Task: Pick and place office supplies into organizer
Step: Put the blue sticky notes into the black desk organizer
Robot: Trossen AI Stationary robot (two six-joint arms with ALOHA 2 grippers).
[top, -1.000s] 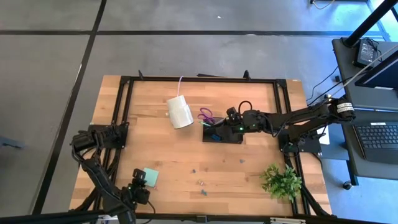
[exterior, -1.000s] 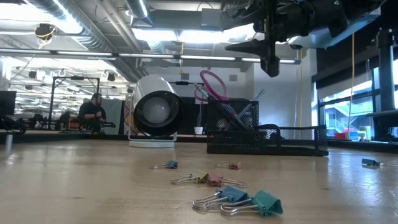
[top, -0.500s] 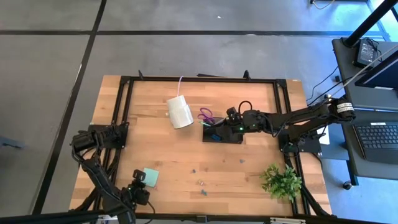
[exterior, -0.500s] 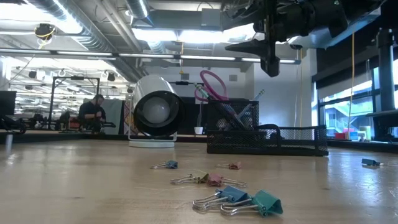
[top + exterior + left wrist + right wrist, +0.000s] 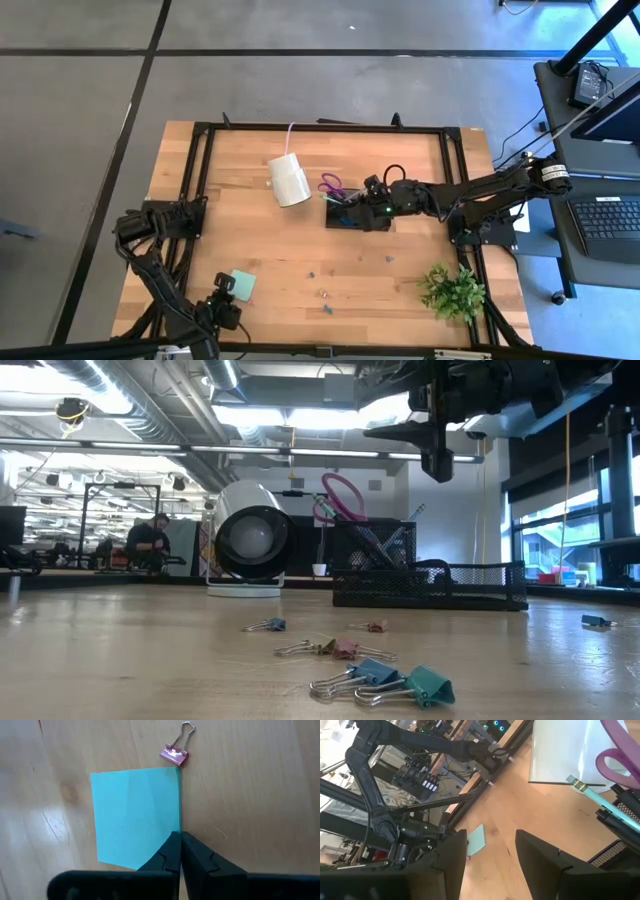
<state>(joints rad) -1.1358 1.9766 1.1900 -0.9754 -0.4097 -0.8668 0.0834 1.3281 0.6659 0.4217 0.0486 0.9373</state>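
Observation:
A mint-green sticky-note pad (image 5: 135, 815) lies flat on the wooden table near its front left corner (image 5: 241, 285). My left gripper (image 5: 179, 840) is shut at the pad's edge (image 5: 226, 298). The black mesh organizer (image 5: 440, 585) stands at mid-table (image 5: 352, 218). Purple-handled scissors (image 5: 340, 495) and pens stand upright in its tall cup. My right gripper (image 5: 490, 855) hangs open above the organizer (image 5: 437, 455) with nothing between its fingers. Several binder clips (image 5: 385, 678) lie loose on the table. My left gripper has its fingertips closed together on one side edge of the pad (image 5: 178, 827), about halfway along it. One finger (image 5: 162, 857) lies over the pad, the other (image 5: 200, 857) over the bare table. They slant down onto it. The pad stays flat on the table.
A white desk lamp stands left of the organizer. A green plant (image 5: 452, 290) stands at the front right. A pink binder clip (image 5: 175, 754) lies at the pad's far corner. Black frame rails (image 5: 200, 180) run along the table's edges.

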